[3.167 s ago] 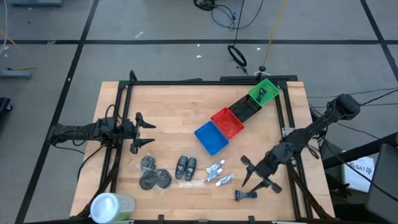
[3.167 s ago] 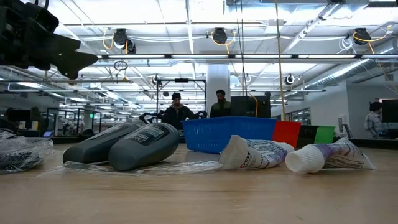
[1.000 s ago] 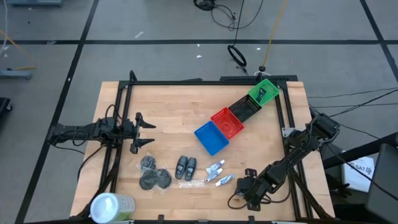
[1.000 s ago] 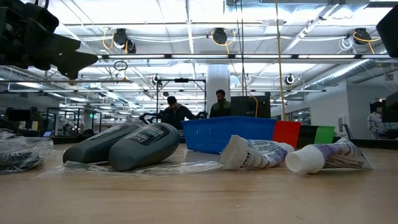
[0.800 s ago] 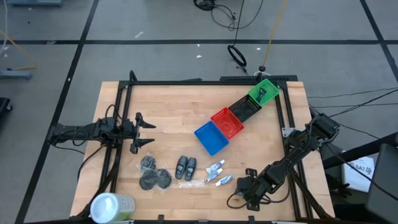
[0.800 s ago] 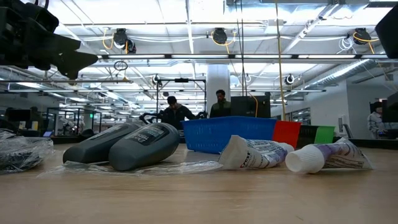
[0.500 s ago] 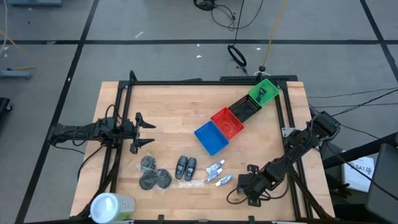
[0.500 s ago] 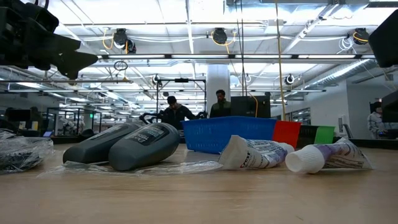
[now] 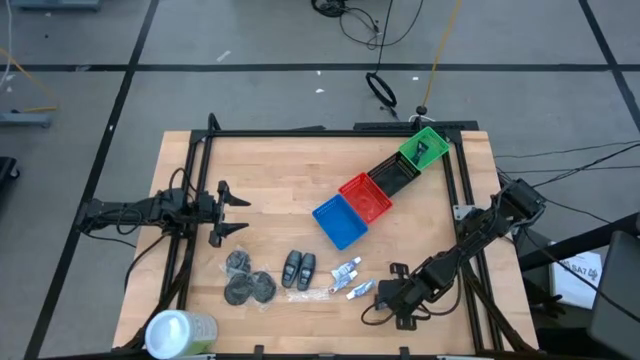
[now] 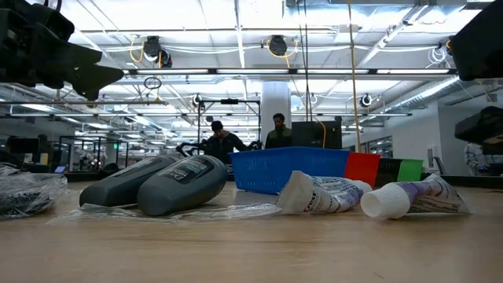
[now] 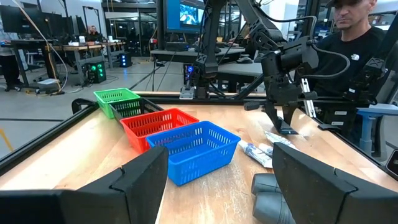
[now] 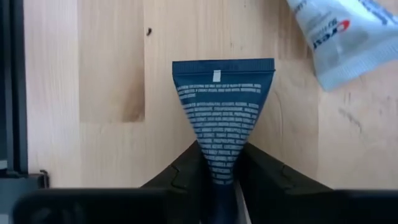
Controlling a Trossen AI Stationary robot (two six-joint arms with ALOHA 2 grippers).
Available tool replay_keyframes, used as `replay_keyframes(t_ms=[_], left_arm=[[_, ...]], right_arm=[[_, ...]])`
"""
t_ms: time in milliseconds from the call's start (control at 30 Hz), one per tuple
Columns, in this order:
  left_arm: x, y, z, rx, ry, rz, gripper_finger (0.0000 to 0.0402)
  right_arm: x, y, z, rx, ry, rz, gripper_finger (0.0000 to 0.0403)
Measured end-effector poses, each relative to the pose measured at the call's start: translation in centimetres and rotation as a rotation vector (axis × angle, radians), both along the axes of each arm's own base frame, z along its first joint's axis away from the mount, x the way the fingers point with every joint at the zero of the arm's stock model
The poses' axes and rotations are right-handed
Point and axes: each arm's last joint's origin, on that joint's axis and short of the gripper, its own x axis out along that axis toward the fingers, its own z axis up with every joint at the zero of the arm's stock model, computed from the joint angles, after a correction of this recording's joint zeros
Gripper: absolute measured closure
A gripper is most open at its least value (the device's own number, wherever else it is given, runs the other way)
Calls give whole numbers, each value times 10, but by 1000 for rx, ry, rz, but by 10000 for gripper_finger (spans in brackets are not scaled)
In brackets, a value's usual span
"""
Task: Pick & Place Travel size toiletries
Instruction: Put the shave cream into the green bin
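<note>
The right gripper (image 9: 385, 297) sits low near the bench's front edge, toward its right corner, with its fingers (image 12: 186, 171) part open around a dark blue tube (image 12: 222, 112); the right wrist view shows the tube's crimped flat end jutting out past the fingers over the wood, with a white tube (image 12: 339, 34) just beside it. This looks like the pick step, fingers in place, with the grasp not yet made. The next move would call for closing the fingers and a clean lift clear of the white tubes (image 9: 352, 280) lying close by, then a carry toward the row of baskets, blue basket (image 9: 339, 221) nearest, though which basket is meant cannot be told. The left gripper (image 9: 232, 212) waits, fingers spread wide, near the bench's left edge.
</note>
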Motion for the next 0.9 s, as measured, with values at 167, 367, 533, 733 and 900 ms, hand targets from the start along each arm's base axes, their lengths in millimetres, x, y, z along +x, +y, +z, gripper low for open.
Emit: replay_keyframes(t_ms=[167, 367, 533, 733, 900], left_arm=[[0, 0, 0, 0, 0, 0, 119], [0, 0, 0, 0, 0, 0, 119], [0, 0, 0, 0, 0, 0, 119], [0, 0, 0, 0, 0, 0, 119], [0, 0, 0, 0, 0, 0, 119]], right_arm=[[2, 2, 2, 24, -27, 1, 341], [3, 3, 18, 83, -79, -22, 346], [1, -2, 42, 83, -195, -36, 347], [0, -5, 70, 114, -338, -48, 347], [0, -6, 86, 155, -428, -40, 347]])
